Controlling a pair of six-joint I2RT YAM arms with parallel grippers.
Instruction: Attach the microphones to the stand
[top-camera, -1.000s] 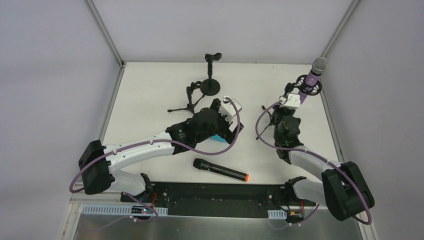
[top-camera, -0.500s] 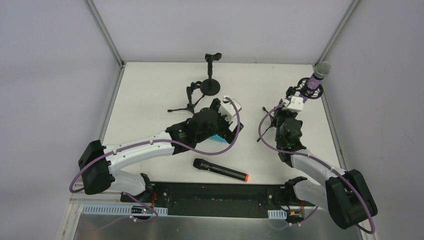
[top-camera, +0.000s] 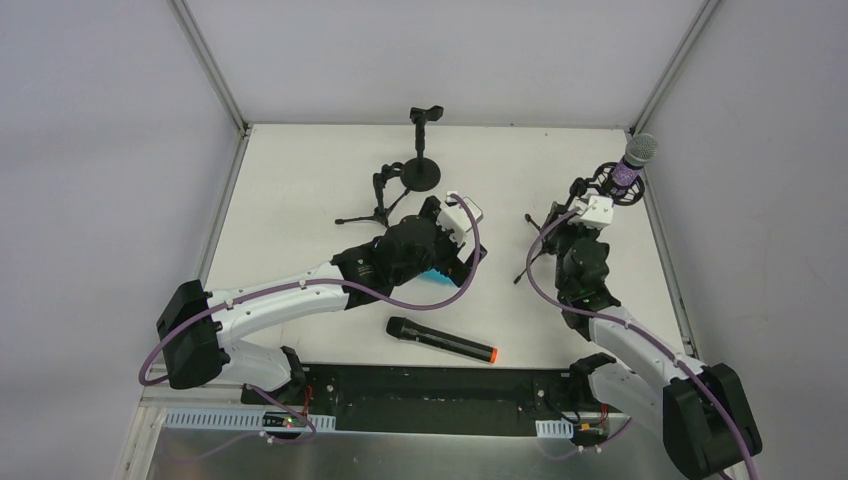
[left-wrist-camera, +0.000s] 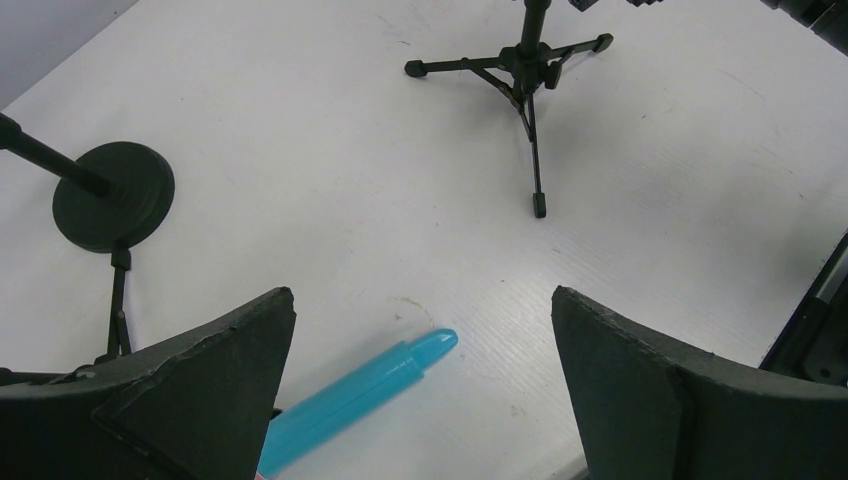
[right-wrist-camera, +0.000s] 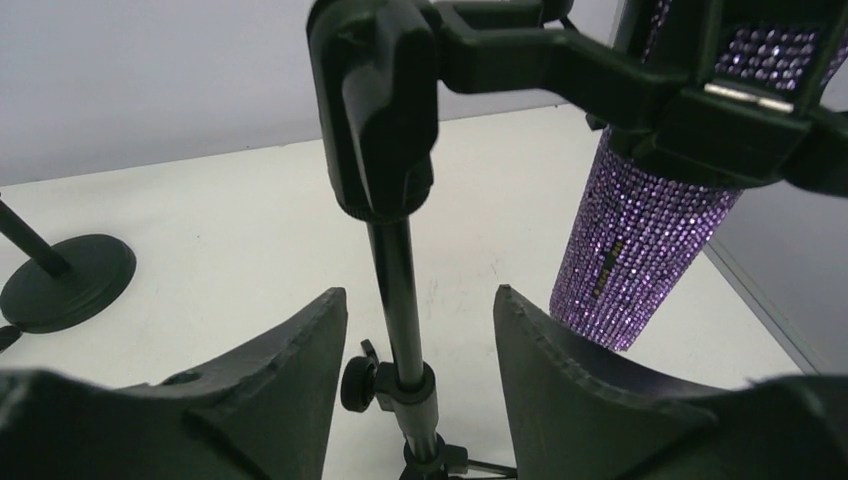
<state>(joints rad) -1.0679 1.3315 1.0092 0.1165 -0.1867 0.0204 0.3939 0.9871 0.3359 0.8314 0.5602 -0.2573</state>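
Progress stands at one of three: the purple microphone (right-wrist-camera: 640, 250) is seated in the clip of the right stand (right-wrist-camera: 375, 110), at the far right of the bench (top-camera: 300, 200). The turquoise microphone (left-wrist-camera: 360, 400) is seen lying under the left gripper (left-wrist-camera: 420, 300), which is spread wide and empty. The black microphone (top-camera: 441, 340) lies near the front edge. Compared with a second ago, the right gripper (right-wrist-camera: 418, 300) has opened and let go of the right stand.
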